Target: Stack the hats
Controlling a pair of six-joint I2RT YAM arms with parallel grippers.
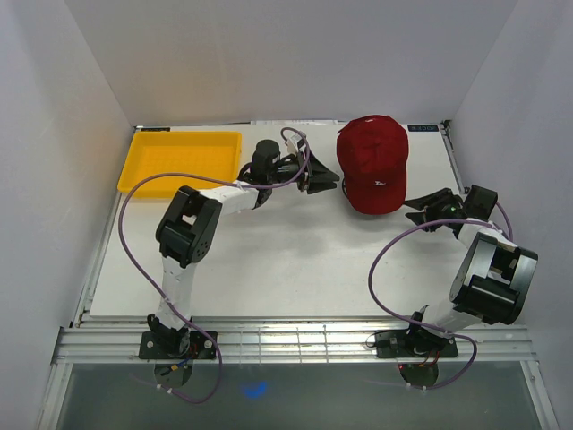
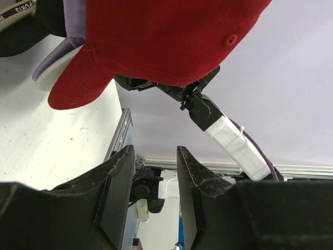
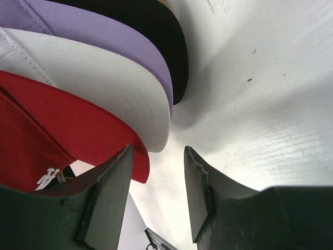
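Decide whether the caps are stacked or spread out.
Stacked. From above only the red cap shows; the right wrist view shows a white brim, lavender brim and black brim layered beneath it.

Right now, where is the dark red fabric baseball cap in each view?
Top external: dark red cap, upper right of centre.
Left wrist: the cap fills the top.
Right wrist: the cap, lower left.
Shared landmark: the white table under it.
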